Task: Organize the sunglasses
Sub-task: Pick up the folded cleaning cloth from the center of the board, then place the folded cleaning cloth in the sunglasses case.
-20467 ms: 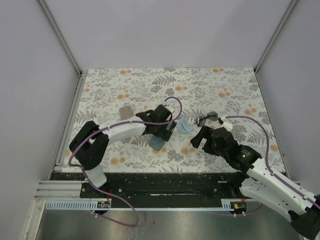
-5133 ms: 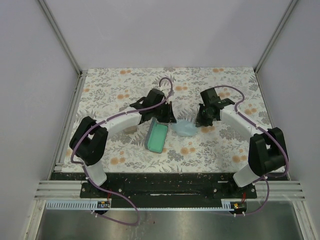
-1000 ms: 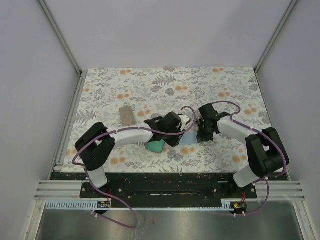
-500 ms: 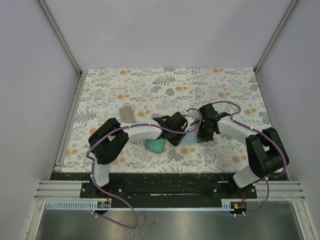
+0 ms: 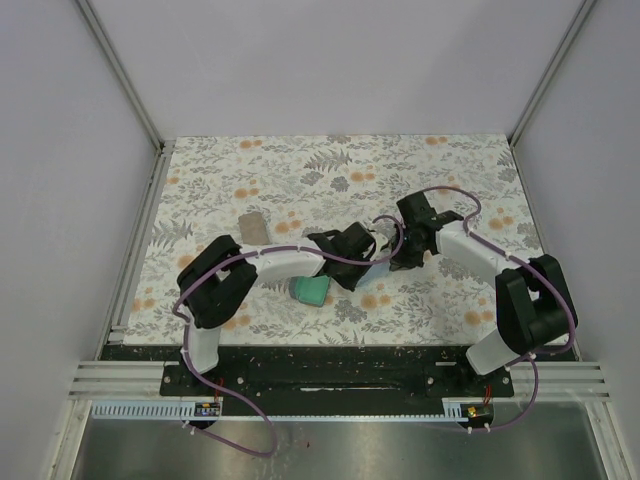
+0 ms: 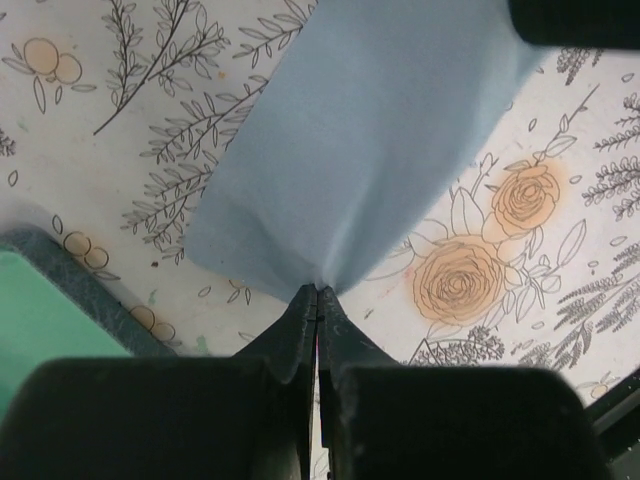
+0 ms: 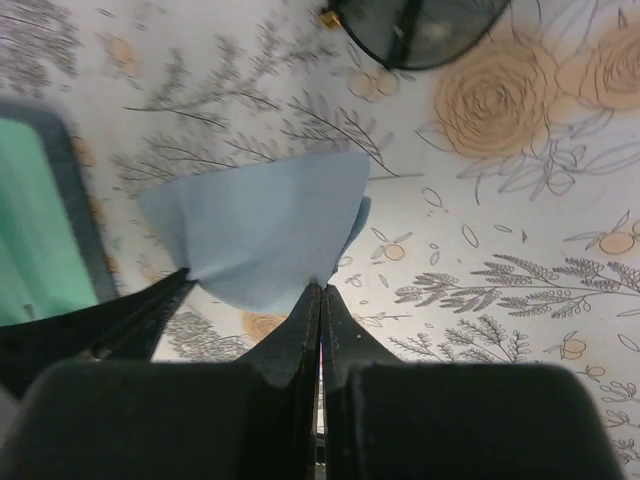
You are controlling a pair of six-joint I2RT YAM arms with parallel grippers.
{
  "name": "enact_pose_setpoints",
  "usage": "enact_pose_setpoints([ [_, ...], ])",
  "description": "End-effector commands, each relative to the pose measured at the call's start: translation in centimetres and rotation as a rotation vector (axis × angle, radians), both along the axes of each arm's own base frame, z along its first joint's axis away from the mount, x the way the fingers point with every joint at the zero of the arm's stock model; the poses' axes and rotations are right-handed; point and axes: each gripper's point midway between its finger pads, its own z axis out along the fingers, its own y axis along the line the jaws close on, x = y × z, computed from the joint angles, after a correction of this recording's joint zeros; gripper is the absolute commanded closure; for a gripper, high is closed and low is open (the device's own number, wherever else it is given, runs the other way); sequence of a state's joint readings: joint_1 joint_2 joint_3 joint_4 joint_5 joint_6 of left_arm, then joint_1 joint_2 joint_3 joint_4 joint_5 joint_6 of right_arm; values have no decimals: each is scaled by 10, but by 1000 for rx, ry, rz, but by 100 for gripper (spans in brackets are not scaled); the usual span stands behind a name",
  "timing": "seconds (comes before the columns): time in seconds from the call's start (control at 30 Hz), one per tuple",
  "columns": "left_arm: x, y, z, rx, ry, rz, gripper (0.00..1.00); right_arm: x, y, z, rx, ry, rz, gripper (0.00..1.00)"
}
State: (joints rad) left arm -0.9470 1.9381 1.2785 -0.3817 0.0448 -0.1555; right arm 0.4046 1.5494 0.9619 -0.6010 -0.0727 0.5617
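Both grippers pinch a soft light-blue cloth pouch [image 6: 370, 140] [image 7: 265, 225] by its edge at the middle of the table. My left gripper [image 6: 318, 292] [image 5: 367, 258] is shut on the pouch's near edge, and my right gripper [image 7: 322, 288] [image 5: 397, 262] is shut on another edge of it. The pouch is spread between them. One pair of sunglasses [image 7: 420, 25], with dark lenses and a thin frame, lies on the cloth beyond the pouch in the right wrist view. The white pair is out of view.
An open hard case with a green lining [image 5: 312, 291] [image 6: 40, 320] [image 7: 40, 220] lies just left of the pouch. A tan case [image 5: 255, 228] sits further left. The floral tablecloth [image 5: 450, 160] is walled on three sides.
My left gripper has shut on the pouch's edge. The pouch is now held close to the table between the two grippers, and the right gripper has shifted slightly away from the near edge.
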Motion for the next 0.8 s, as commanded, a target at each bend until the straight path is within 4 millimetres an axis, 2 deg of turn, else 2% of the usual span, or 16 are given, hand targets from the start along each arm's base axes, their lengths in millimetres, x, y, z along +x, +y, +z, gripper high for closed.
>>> enact_pose_setpoints([
  [0.0,9,-5,53,-81,-50,36,100,24,13,36,50,-76,47,100],
  [0.23,23,19,95,-155,-74,166,100,40,37,68,149,-128,127,100],
  [0.4,18,40,108,-149,-69,212,100,46,56,80,202,-139,203,100],
  [0.57,6,56,107,-147,-42,249,100,49,83,83,234,-137,284,100],
  [0.77,-7,77,86,-98,-11,308,100,49,115,80,246,-128,374,100],
])
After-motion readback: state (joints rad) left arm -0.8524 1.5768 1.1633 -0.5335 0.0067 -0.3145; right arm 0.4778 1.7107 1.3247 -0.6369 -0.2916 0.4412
